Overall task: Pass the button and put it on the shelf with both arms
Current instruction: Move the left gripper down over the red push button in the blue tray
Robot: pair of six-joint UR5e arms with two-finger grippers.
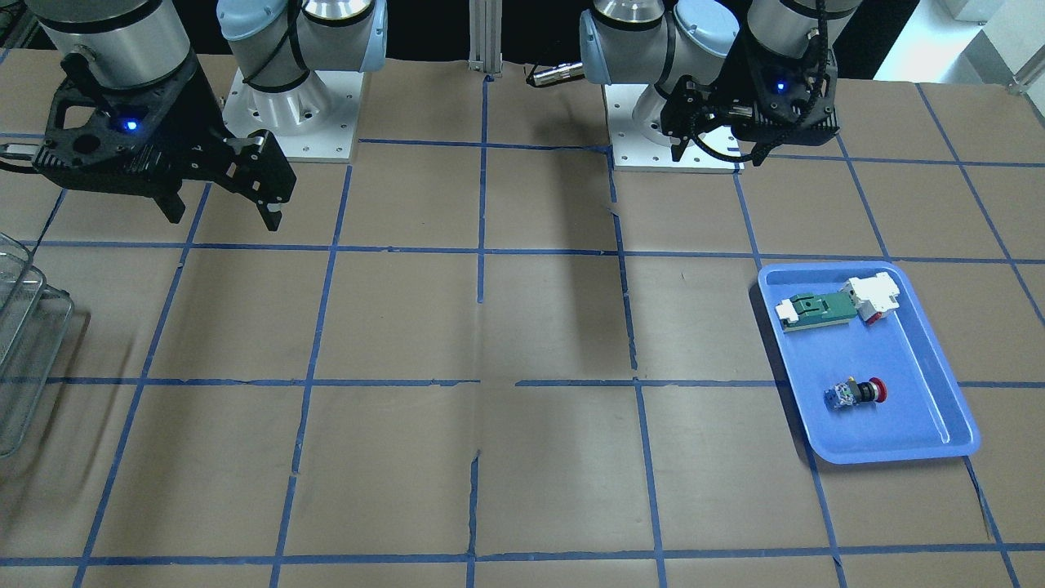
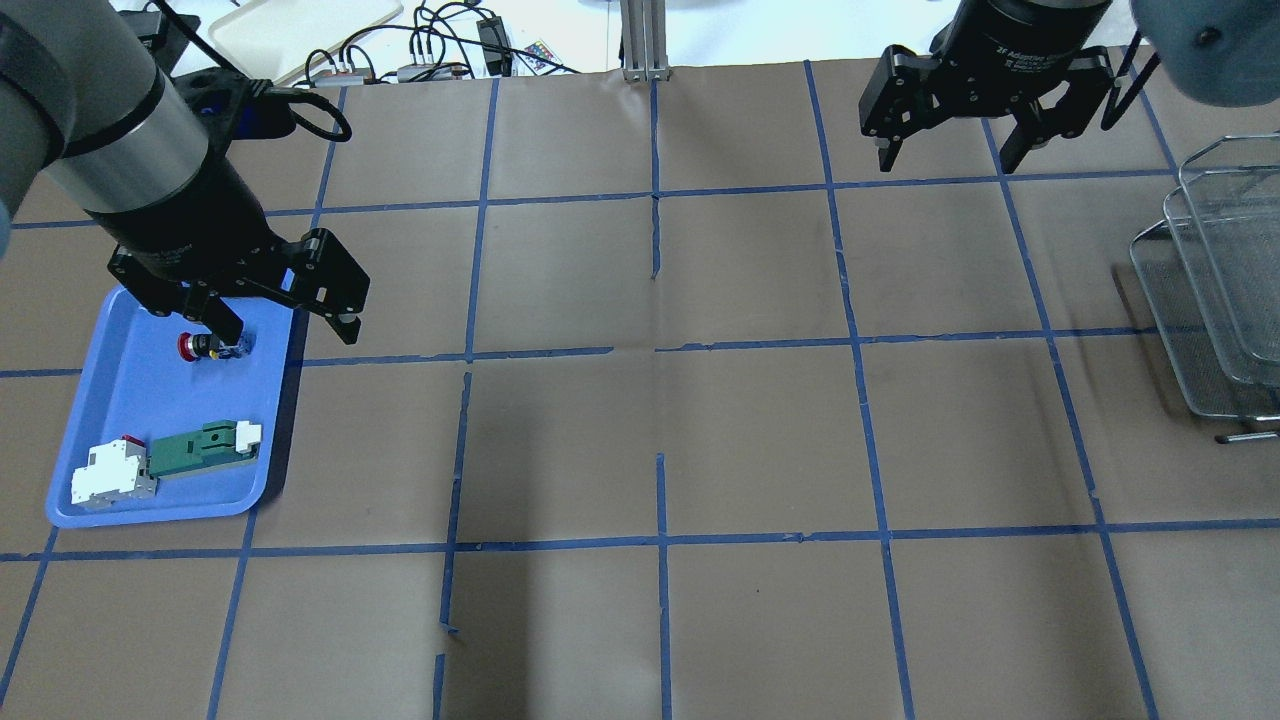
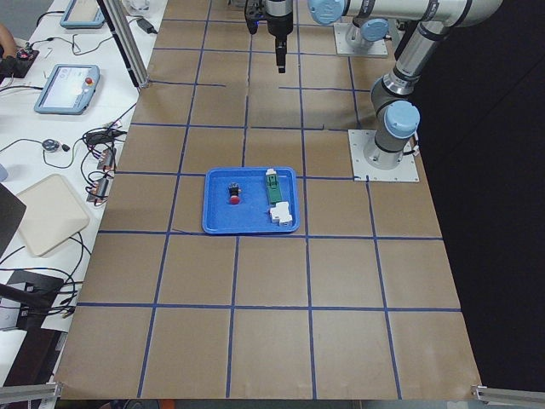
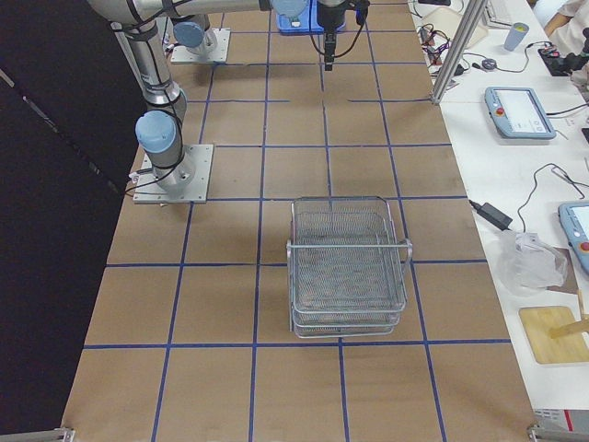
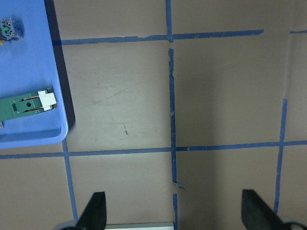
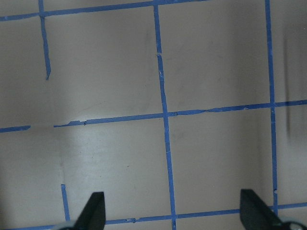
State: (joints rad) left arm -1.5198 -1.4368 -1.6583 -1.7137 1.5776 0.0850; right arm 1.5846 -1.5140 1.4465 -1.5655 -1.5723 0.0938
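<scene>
On the table's left side, the button [image 1: 857, 394] lies on its side in the blue tray [image 1: 914, 367]. The left gripper [image 2: 288, 335] hangs above bare table beside the tray, jaws spread; the right gripper [image 2: 947, 165], near the shelf [image 4: 348, 267], also gapes

Overhead: left gripper [image 2: 290, 335] finger overlaps part of button [image 2: 188, 346] in tray [image 2: 120, 420]. Left wrist cam: tray's left side and button's cap cropped. Shelf [image 2: 1215, 300] cropped by frame edge.

A robotics lab: robot arms [image 3: 398, 128] bolted to a tape-gridded table [image 3: 272, 281], with teach pendants [image 3: 68, 88] and cables [image 3: 102, 162] on the bench [image 3: 17, 102] along its edge.
</scene>
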